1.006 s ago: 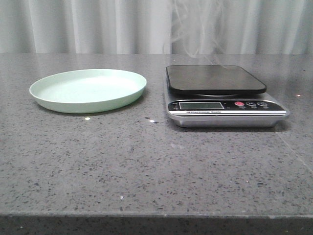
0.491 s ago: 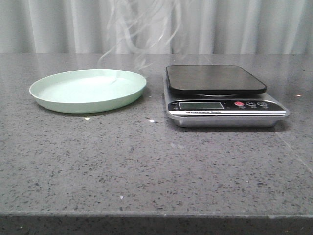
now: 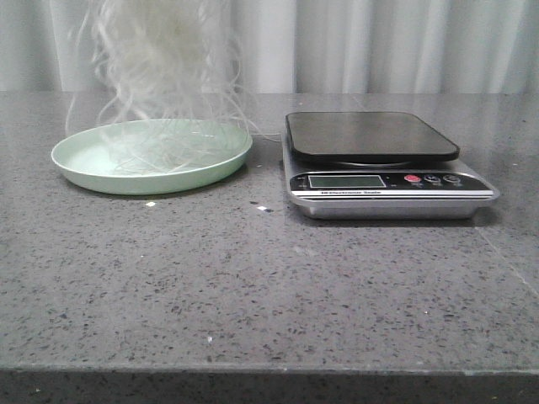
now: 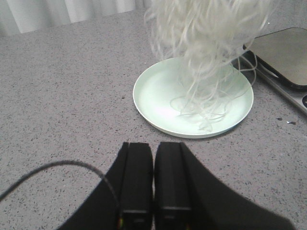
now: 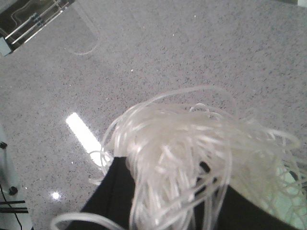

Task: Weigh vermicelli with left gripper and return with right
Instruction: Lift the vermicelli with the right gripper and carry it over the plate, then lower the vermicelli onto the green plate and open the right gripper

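Since the earlier front views, the vermicelli [image 3: 160, 71] has travelled from above the scale [image 3: 379, 164] across to the pale green plate [image 3: 76, 168]; only faint strands showed then, and now I see a dense hanging tangle whose lowest loops touch the plate's floor. I judge the weighing finished and the return nearly complete, with only the lowering and release left. Scale platform bare; display unreadable. In the right wrist view, the right gripper [image 5: 168, 201] sits beneath a bundle of strands [image 5: 192, 143] draped over its dark fingers; I read it as clamped on the noodles, though the jaw gap itself is buried. From the front view the arm is out of frame, evidently high above the plate. The left gripper [image 4: 153, 182] hovers over bare table [image 4: 57, 96] near the plate [image 4: 148, 110], its fingers pressed together and holding nothing.
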You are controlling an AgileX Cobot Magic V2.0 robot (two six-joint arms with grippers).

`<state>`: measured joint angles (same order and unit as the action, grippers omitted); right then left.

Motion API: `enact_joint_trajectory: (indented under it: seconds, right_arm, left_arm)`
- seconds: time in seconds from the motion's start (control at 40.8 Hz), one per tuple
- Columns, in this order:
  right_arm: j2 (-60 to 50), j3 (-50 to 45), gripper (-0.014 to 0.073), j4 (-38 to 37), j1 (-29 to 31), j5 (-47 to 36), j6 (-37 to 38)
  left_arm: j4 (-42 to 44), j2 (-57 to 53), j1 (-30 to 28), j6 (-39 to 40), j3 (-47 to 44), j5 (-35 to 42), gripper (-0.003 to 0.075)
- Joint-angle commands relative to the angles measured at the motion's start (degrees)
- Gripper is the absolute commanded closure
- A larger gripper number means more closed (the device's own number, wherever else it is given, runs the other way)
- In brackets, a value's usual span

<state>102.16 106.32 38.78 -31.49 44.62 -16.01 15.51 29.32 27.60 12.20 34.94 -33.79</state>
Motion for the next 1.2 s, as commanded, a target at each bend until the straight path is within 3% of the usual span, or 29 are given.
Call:
enact_joint_trajectory:
  seconds: [0.0,0.393,0.982,1.055,1.178]
  right_arm:
    - [-1.11,2.06,0.0444,0.11,-0.8,-4.47,-1.02]
    - [5.51,2.06,0.0444,-7.27,-2.72,1.03,-1.02]
    - [7.7,2.06,0.0433,-9.37,-2.72,3.88,-1.02]
    - [7.57,2.06,0.0376,-9.37,-2.72,4.33,-1.02]
    - [7.33,2.08,0.0175,-9.37,-2.72,4.57,-1.02]
  left_arm:
    - [0.54,0.15,0.05,0.46,1.56,3.69,0.0583]
    - [0.54,0.15,0.05,0.46,1.56,3.69,0.0583]
    - [0.54,0.15,0.05,0.46,1.56,3.5,0.0583]
    - [0.54,0.15,0.05,0.46,1.56,3.36,0.0583]
    - [0.54,0.15,0.05,0.46,1.56,2.86,0.0583]
